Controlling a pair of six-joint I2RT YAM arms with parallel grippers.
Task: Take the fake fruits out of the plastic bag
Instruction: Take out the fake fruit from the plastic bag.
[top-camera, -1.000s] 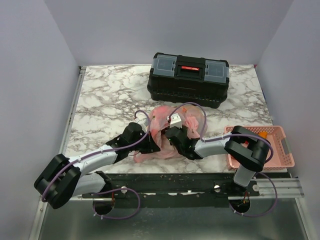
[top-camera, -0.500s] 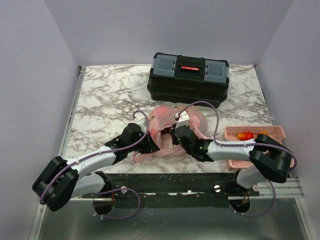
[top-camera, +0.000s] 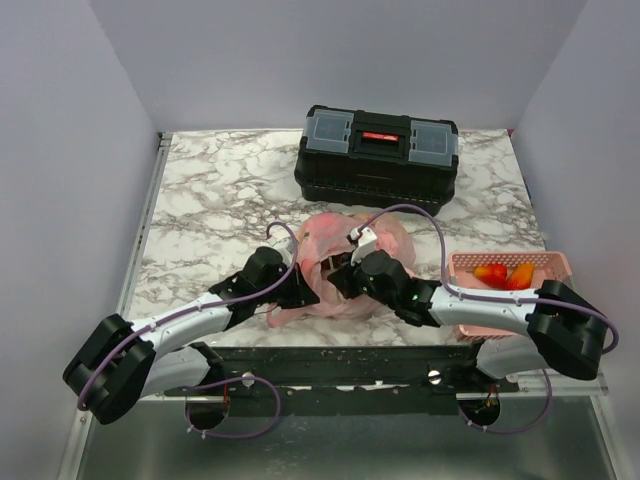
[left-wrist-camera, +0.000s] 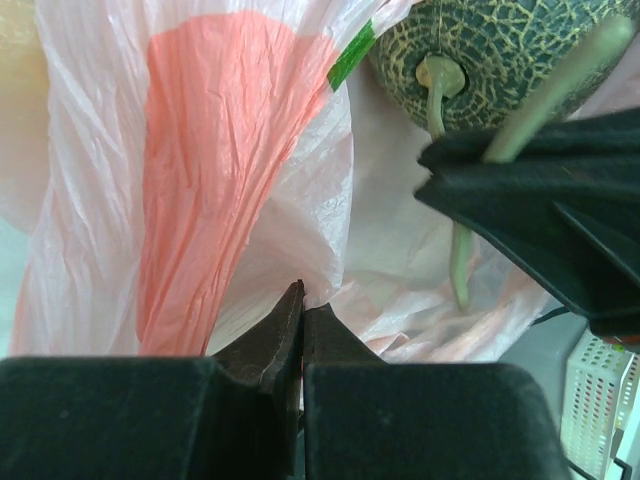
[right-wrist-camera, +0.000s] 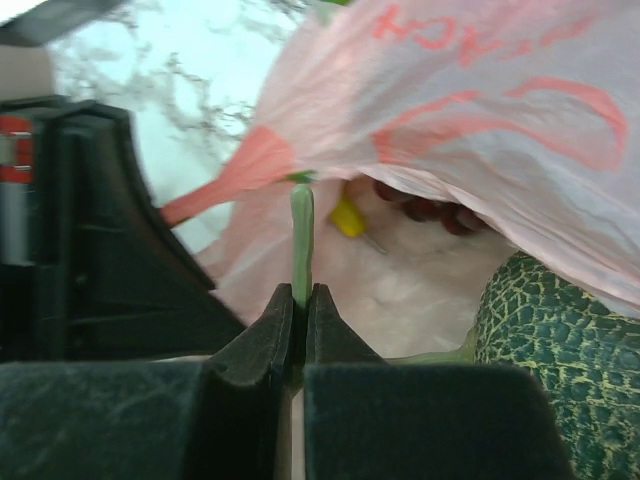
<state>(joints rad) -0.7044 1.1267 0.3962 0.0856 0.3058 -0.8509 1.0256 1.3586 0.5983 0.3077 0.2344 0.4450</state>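
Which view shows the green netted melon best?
The left wrist view: the melon shows its netted skin, its stalk end and the pale stalk, lying inside the pink bag. The right wrist view catches only part of its side in the lower right corner. The top view shows none of its netted skin.

Top view: bag (top-camera: 320, 235) contents unreadable through the film. Right wrist: melon (right-wrist-camera: 560, 350) cut by right and bottom edges; dark red fruits (right-wrist-camera: 430, 210) and yellow piece (right-wrist-camera: 347, 215) half covered, kind unclear; stem (right-wrist-camera: 301, 235) base hidden inside right gripper (right-wrist-camera: 299, 292). Left wrist: melon top cropped.
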